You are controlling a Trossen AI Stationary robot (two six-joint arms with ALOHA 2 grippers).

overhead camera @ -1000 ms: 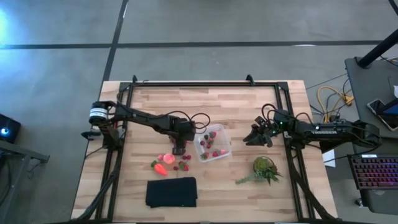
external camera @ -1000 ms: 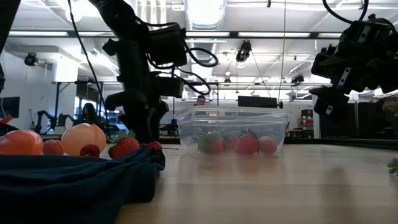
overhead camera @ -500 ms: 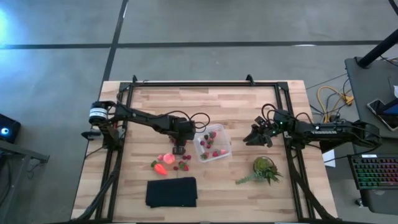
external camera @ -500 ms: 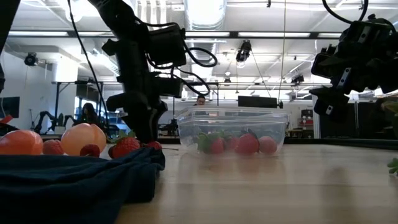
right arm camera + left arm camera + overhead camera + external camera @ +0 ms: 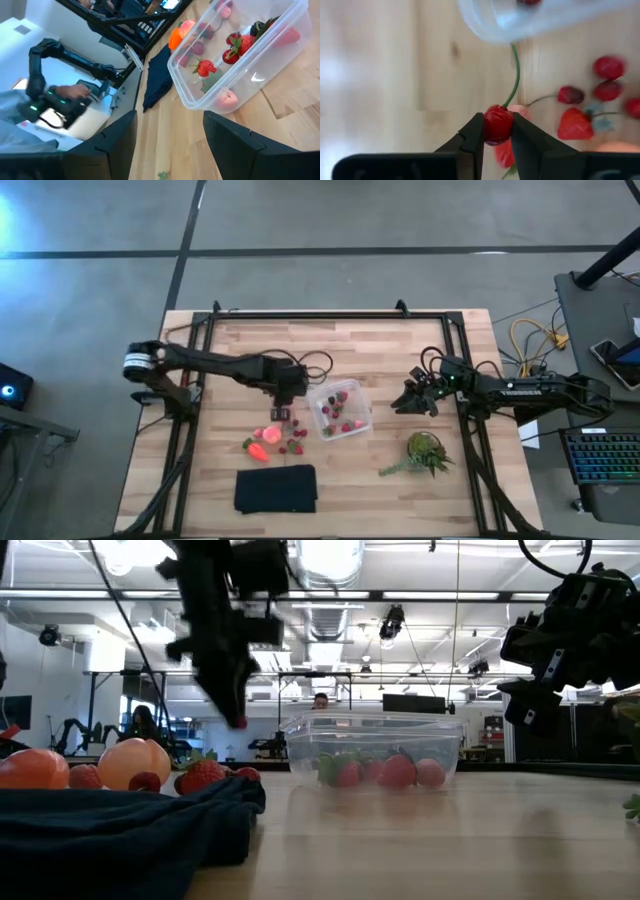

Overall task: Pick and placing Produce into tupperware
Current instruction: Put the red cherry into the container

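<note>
Left gripper (image 5: 498, 131) pinching a small red cherry (image 5: 497, 124) between fingertips, green stem trailing forward toward the tupperware (image 5: 540, 17). Could slip free: round, glossy, nipped only at the tips. Right gripper (image 5: 412, 400) idle, fingers apart.

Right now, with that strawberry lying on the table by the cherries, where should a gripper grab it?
Probably across the wide red body of the strawberry, coming straight down. It lies flat on the table with its leaves pointing sideways, so the plump sides are open; the leaves would likely slip.
</note>
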